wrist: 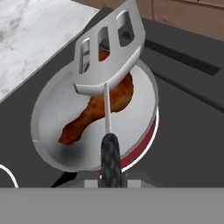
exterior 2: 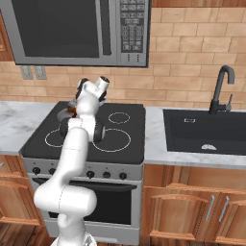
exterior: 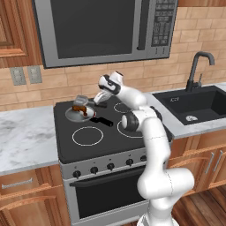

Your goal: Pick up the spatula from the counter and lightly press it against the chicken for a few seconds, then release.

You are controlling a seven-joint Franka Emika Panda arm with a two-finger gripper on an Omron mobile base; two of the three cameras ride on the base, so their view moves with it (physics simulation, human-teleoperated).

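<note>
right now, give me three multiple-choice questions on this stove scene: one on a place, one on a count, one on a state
1. Where does the chicken lie?
A. in the pan on the stove
B. in the sink
C. on the marble counter

2. How many slots are cut in the blade of the spatula?
A. two
B. three
C. five

3. How do the jaws stand?
A. wide open, holding nothing
B. shut on the spatula's dark handle
C. shut on the pan's handle

Answers:
1. A, the hand view shows the brown drumstick inside the grey pan on the black cooktop.
2. B, three openings sit side by side across the blade.
3. B, the ribbed handle runs straight down between the jaws at the bottom of the hand view, with the blade held out over the pan.
</note>
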